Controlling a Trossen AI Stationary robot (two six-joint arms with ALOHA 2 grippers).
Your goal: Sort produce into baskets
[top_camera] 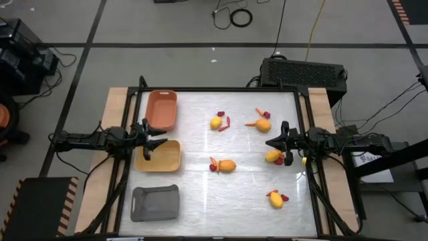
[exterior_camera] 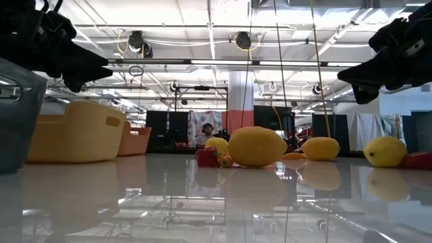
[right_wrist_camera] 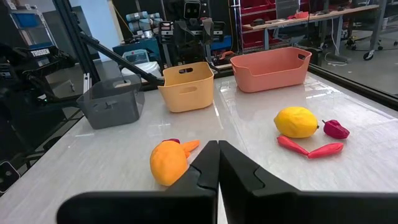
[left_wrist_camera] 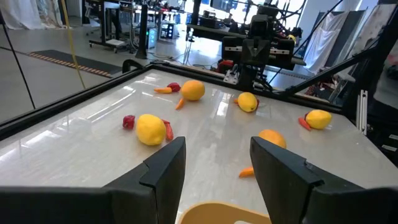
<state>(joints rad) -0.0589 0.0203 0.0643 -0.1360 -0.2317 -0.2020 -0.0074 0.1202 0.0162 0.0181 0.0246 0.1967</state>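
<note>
A white table (top_camera: 200, 201) seen from above holds three baskets and scattered toy produce.

Nearest the front edge on the left side sits the grey basket (top_camera: 155, 203). Toward the front right lies one yellow fruit (top_camera: 275, 199) with a small red piece touching it. Further back on the left is the yellow basket (top_camera: 160, 156); the left gripper (top_camera: 148, 139) hangs over its rim, fingers parted about halfway and holding nothing. Level with it, near the table's middle, lies a second yellow-orange fruit (top_camera: 227, 165) with small red and orange pieces beside it. On the right side, the right gripper (top_camera: 286, 142) hovers just beside a third yellow fruit (top_camera: 273, 156), its fingers pressed fully together and empty. Farther back, a fourth fruit (top_camera: 263, 124) lies with an orange carrot-like stick (top_camera: 251, 124) touching it and a red piece just behind. A fifth fruit (top_camera: 216, 122) lies to its left, with a red chili-like stick (top_camera: 227, 123) beside it. At the back left stands the salmon-orange basket (top_camera: 162, 109).

That makes five yellow fruits, all on the bare table, and three baskets; no produce shows inside any basket.
</note>
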